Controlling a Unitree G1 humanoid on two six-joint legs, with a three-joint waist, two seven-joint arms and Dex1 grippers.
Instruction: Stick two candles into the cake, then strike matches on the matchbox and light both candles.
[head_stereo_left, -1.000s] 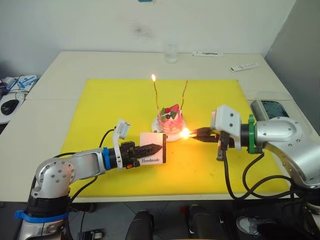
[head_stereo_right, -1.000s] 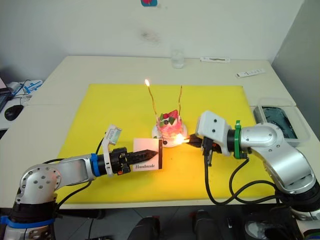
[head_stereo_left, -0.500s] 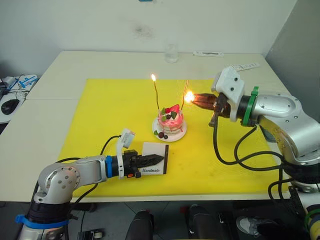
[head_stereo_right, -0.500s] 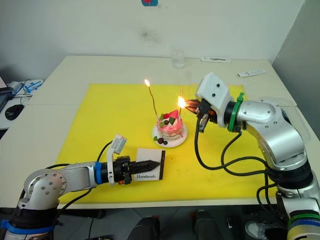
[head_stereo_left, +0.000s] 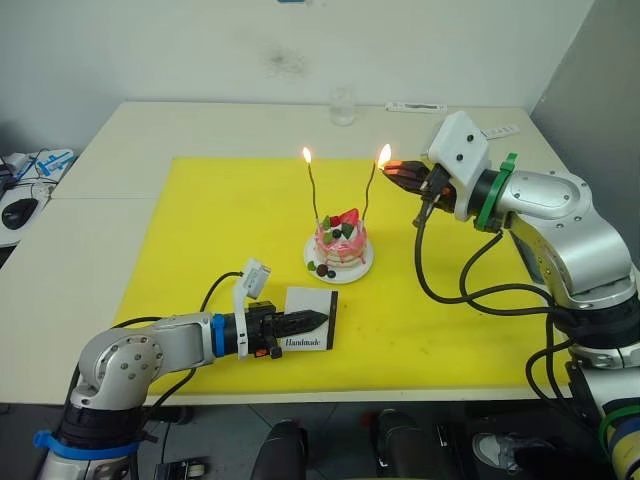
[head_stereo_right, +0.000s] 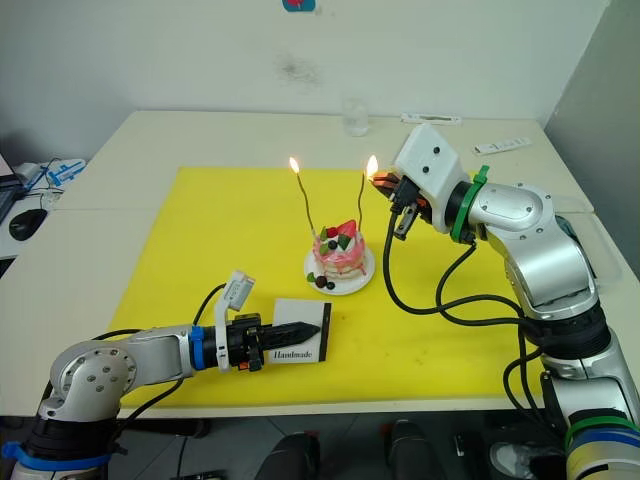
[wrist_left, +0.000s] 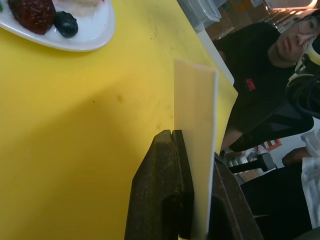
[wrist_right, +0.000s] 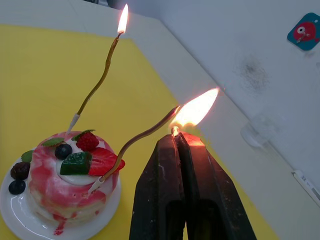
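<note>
Yellow mat (head_stereo_left: 200, 230): right gripper (head_stereo_left: 400, 172), jaws clamped on burning match (wrist_right: 174, 131), has risen to second candle (head_stereo_left: 370, 195); left gripper (head_stereo_left: 290, 325) clamps matchbox (head_stereo_left: 308, 318). Lighting nearly complete.

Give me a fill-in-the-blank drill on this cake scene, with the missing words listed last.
1. The left claw is shut on the ____.
2. The right claw holds a burning match at the tip of the ____ candle.
3. The cake stands on a white ____.
4. The mat is ____.

Missing: matchbox; right; plate; yellow
</note>
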